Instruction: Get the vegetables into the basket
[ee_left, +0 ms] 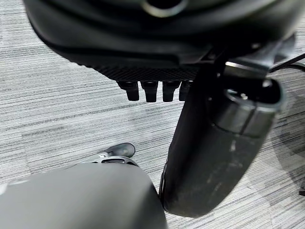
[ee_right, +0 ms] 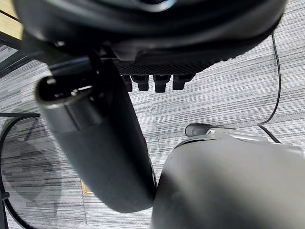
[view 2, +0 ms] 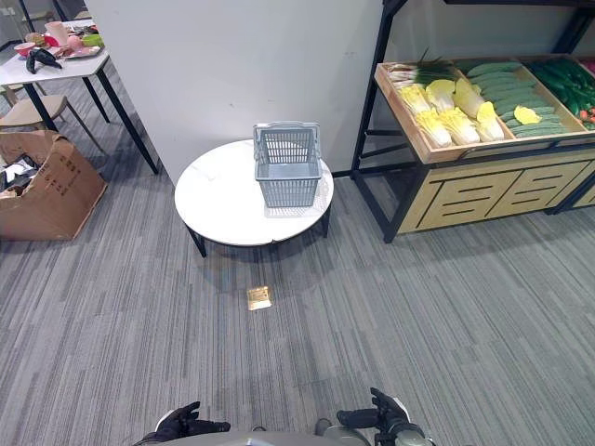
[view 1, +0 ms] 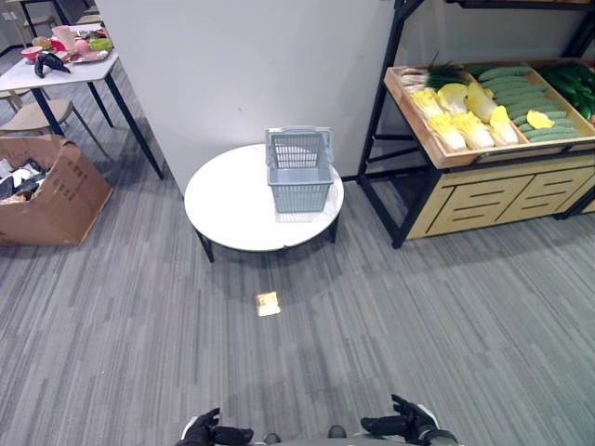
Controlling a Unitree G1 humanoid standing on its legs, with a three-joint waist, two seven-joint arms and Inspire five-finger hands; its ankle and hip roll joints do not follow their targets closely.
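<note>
Grey plastic lattice basket [view 1: 299, 170] upright on round white desk [view 1: 232, 209], toward its far right part, handles folded down on the rim. Pale yellow-green cabbages [view 1: 460, 116] and long green cucumbers [view 1: 525, 102] lying in slanted wooden shelf tray [view 1: 414, 116] to the right of the desk, well apart from the basket. Small yellow square tile [view 1: 268, 304] on grey carpet floor [view 1: 446, 325], just before the desk. Brown cardboard box [view 1: 56, 195] at far left, beside a white rectangular desk [view 1: 56, 74] carrying mixed items. Dark left hand [view 1: 216, 432] and dark right hand [view 1: 395, 425] low at the near edge, both with fingers loosely extended, holding nothing, far from the vegetables
</note>
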